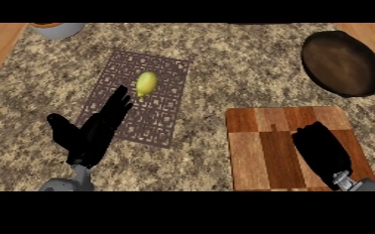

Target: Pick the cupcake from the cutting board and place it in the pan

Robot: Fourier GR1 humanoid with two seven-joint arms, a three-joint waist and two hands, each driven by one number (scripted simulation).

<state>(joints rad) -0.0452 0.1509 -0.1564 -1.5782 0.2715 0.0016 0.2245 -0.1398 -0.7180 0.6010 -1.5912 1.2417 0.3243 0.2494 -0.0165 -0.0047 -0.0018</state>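
- The cutting board [271, 148] lies at the near right; the right hand [321, 148] is curled down over it, hiding whatever is beneath. The cupcake isn't visible, presumably under that hand.
- The pan [338, 63] sits beyond, apart from the board.
- The left hand [92, 134] rests with fingers straight over the patterned mat [157, 114], beside a lemon [147, 83].
- A cupcake is likely light and crushable: better held round the base.
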